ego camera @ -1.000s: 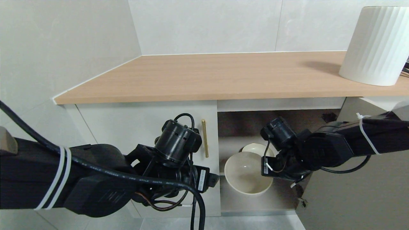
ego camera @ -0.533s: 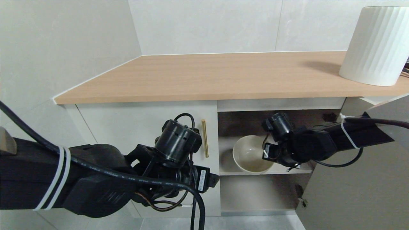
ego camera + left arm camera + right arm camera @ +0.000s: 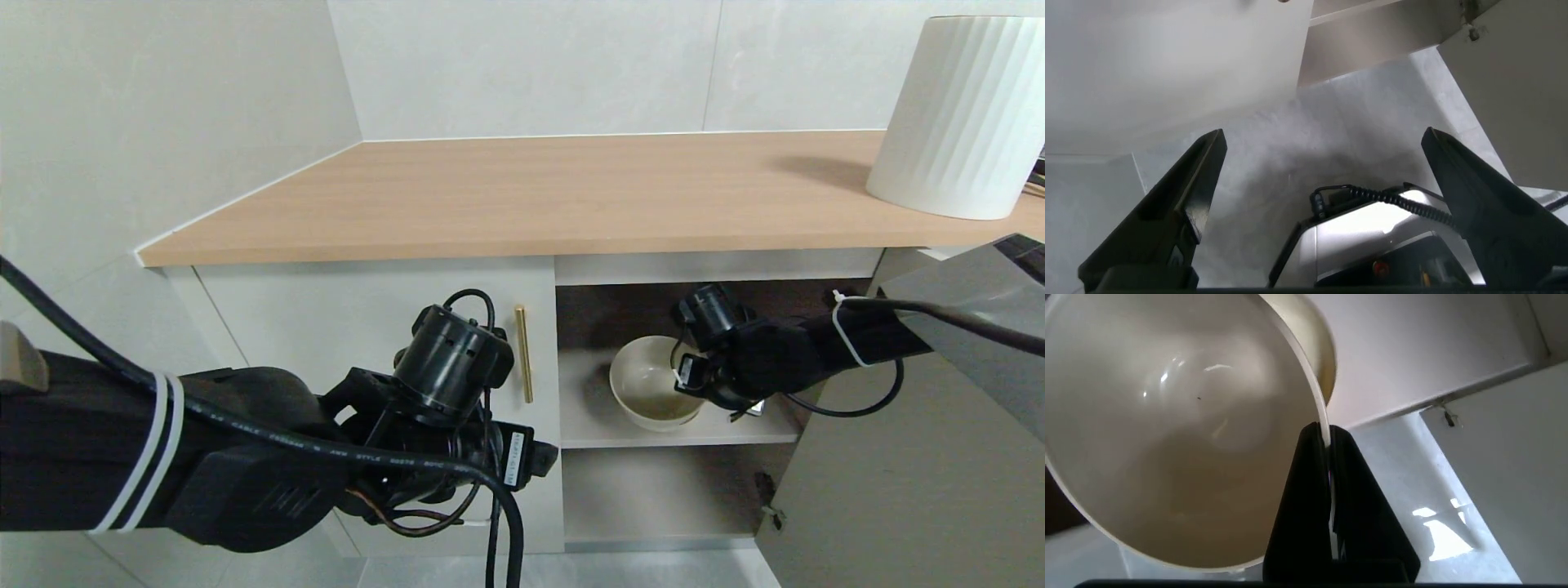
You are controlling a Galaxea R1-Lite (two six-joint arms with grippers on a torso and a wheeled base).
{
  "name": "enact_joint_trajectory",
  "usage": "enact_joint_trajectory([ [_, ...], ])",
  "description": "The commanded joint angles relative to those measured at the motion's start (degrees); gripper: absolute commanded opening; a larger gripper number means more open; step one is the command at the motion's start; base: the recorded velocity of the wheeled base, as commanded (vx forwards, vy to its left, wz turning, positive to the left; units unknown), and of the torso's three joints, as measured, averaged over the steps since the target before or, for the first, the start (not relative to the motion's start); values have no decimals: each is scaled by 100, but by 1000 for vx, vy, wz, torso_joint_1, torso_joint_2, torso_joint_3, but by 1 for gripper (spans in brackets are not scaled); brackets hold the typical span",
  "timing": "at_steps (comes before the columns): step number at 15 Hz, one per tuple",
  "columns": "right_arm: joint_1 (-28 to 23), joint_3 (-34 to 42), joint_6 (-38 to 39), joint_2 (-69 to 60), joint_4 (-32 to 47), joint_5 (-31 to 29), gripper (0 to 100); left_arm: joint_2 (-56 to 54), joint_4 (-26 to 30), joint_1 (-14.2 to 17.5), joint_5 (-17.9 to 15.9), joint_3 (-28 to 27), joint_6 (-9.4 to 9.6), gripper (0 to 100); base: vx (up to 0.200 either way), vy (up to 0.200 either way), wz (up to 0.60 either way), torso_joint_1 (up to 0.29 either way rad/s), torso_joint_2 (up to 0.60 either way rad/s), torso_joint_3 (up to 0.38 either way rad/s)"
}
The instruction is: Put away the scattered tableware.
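Note:
A cream bowl [image 3: 651, 393] is inside the open cabinet, at the level of the middle shelf [image 3: 592, 425], tilted with its opening toward me. My right gripper [image 3: 688, 384] is shut on the bowl's right rim; in the right wrist view the dark fingers [image 3: 1323, 506] pinch the thin rim of the bowl [image 3: 1184, 433]. A second cream rim [image 3: 1321, 351] shows just behind it. Whether the held bowl rests on anything I cannot tell. My left gripper [image 3: 1323, 139] stands open and empty above the grey floor, low in front of the closed left door.
A wooden countertop [image 3: 571, 196] tops the cabinet, with a white ribbed cylinder [image 3: 963, 114] at its right end. The left door has a gold handle [image 3: 523, 353]. The right door [image 3: 898, 490] is swung open. The lower compartment [image 3: 653, 498] lies under the shelf.
My right gripper has carried the bowl deeper into the cabinet, from in front of the middle shelf to over it. The left arm has stayed put.

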Motion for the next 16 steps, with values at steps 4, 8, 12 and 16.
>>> enact_joint_trajectory([
  [4, -121, -238, 3, 414, -146, -45, 0, 11, -1, 2, -3, -1, -3, 100, 0, 0, 0, 0, 0, 0],
  [8, -130, -326, 3, 502, -164, -54, 0, 11, -1, 2, 6, -1, -3, 100, 0, 0, 0, 0, 0, 0],
  [12, -130, -370, 3, 546, -164, -54, 100, 11, -1, 2, 6, -1, -3, 100, 0, 0, 0, 0, 0, 0],
  [16, -121, -361, 3, 529, -164, -45, 100, 11, -1, 11, 6, -10, -3, 100, 0, 0, 0, 0, 0, 0],
])
